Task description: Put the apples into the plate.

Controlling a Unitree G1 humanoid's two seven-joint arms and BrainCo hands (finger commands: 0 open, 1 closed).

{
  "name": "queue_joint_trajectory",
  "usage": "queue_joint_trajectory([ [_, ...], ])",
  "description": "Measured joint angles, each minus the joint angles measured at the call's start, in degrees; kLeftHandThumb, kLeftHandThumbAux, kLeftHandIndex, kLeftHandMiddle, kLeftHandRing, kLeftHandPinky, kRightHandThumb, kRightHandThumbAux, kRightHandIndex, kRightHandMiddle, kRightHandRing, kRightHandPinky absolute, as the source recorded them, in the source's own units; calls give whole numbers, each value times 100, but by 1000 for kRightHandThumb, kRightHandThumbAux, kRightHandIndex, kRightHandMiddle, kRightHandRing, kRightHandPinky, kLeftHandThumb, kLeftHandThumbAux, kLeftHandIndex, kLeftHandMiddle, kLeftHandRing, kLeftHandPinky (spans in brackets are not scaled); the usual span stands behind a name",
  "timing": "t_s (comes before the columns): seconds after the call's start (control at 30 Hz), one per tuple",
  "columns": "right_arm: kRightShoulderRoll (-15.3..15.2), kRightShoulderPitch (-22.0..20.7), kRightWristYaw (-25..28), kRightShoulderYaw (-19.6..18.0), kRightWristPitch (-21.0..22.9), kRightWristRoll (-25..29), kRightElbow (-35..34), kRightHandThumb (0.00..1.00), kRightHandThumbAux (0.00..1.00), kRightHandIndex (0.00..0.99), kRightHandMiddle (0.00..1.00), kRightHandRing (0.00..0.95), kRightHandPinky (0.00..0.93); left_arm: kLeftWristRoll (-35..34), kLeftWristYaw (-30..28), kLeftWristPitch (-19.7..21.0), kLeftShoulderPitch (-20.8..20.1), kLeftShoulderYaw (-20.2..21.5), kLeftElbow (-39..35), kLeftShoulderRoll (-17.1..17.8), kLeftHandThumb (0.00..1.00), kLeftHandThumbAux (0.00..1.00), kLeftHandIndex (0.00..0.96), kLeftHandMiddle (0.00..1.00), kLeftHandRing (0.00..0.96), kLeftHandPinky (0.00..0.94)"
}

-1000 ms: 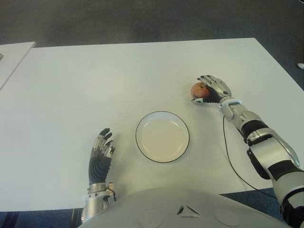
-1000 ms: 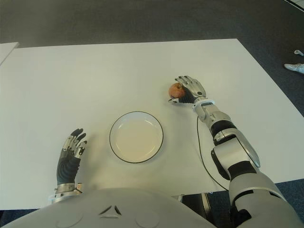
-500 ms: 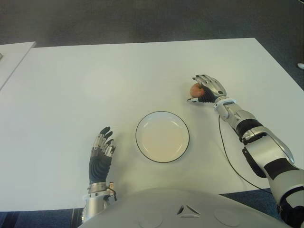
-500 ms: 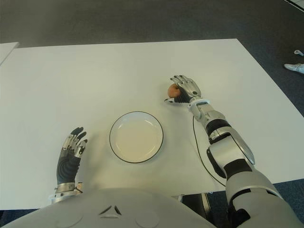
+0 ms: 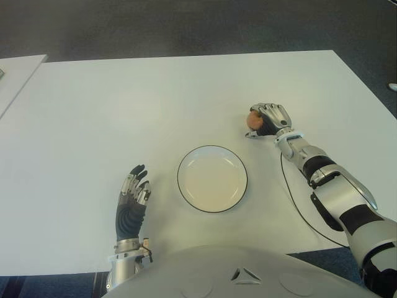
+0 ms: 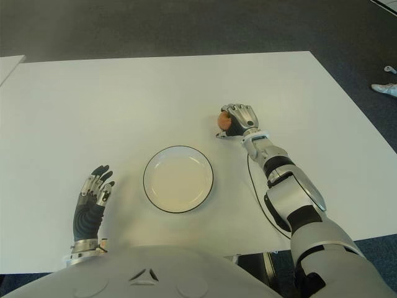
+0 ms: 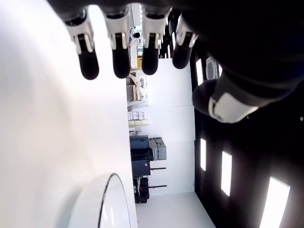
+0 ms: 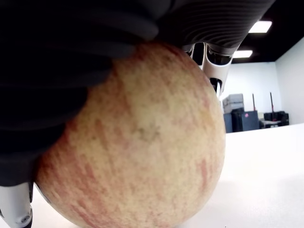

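Observation:
A red-yellow apple (image 5: 253,118) sits on the white table (image 5: 124,112), up and to the right of the plate. My right hand (image 5: 268,119) is curled over it, fingers wrapped on top and thumb at the near side. In the right wrist view the apple (image 8: 137,137) fills the frame, pressed against the palm. An empty white plate with a dark rim (image 5: 182,189) lies at the table's near middle. My left hand (image 5: 132,197) shows left of the plate near the front edge, fingers spread and holding nothing.
A black cable (image 5: 296,195) trails along the right forearm over the table. A second white table's corner (image 5: 18,71) shows at the far left. Dark carpet (image 5: 186,25) lies beyond the far edge.
My right hand's fingers have curled down around the apple, and the hand has shifted slightly left with it. The left hand has not moved.

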Motion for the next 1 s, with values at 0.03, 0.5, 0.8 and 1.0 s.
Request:
queue_joint_trajectory([
  [0.03, 0, 5, -28, 4, -29, 3, 6, 446, 761, 673, 765, 732, 745, -1, 0, 1, 5, 0, -14, 0, 133, 523, 145, 143, 159, 209],
  [0.5, 0, 54, -151, 4, -542, 73, 28, 478, 778, 784, 869, 821, 842, -45, -48, 4, 83, 1, -146, 3, 145, 488, 147, 139, 156, 200],
  [0.8, -2, 62, -100, -17, -613, 126, 25, 497, 775, 844, 936, 875, 859, -75, -122, 5, 85, 4, -172, 11, 148, 506, 140, 138, 156, 202],
  [1.0, -7, 62, -70, -22, -625, 142, 12, 500, 776, 837, 935, 878, 853, -111, -130, 5, 91, 15, -217, 19, 139, 499, 143, 139, 154, 192],
])
